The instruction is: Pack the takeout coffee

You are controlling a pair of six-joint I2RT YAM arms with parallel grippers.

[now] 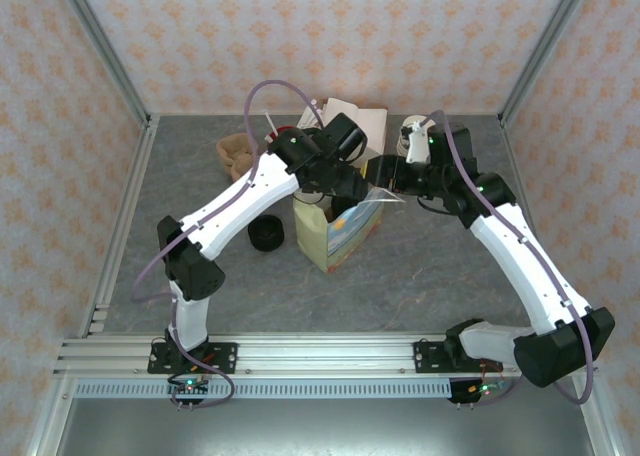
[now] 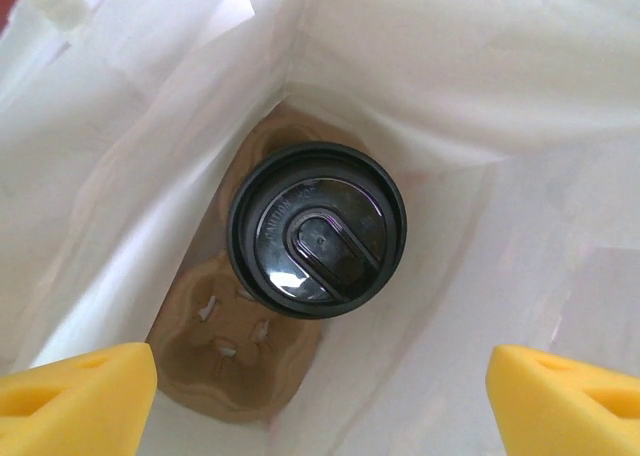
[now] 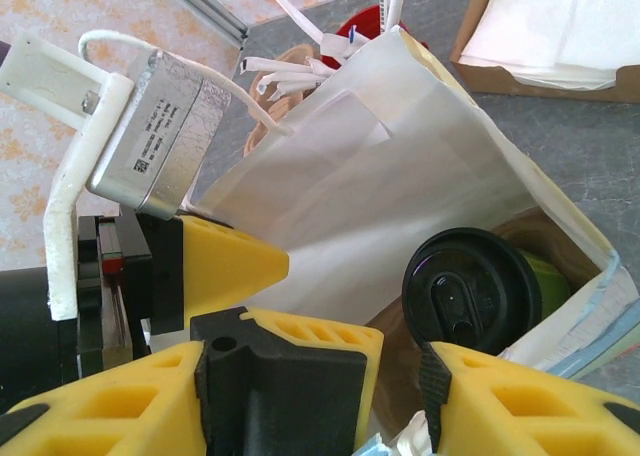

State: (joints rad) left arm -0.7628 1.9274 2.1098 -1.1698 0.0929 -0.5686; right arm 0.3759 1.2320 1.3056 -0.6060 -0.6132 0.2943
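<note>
Now, left arm: is reaching forward and inward from its base, elbow bent, wrist pitching down so the left pincer (image 2: 322,381) is pointing straight into the bag (image 1: 330,238).
Left pincer: is standing released, its yellow fingers (image 2: 75,401) spread wide with nothing between them.
Right arm: is stretching forward from its base, then bending inward at the elbow, bringing the right pincer (image 3: 405,364) to the bag's rim opposite the left arm.
Right pincer: is straddling the rim, with paper lying in the gap; whether it is pressing that paper I cannot tell.
Cup (image 2: 317,231): is standing upright, capped in black, below the left pincer's fingertips and apart from them, roughly on the midline between the fingers. From the right pincer it is sitting just past the fingertips, down inside the bag.
Carrier (image 2: 225,361): is lying on the bag's floor under the cup, a second well showing nearer the left pincer.
Edges: white walls are rising around the left pincer on every side. One fold is running close behind the cup, and bare floor is lying toward one finger.
Room outside: a lid is sitting just beside the bag under the left forearm. A box (image 3: 540,76) is lying beyond the right pincer. Gray table (image 1: 450,266) is showing between the bag and the arm bases.
</note>
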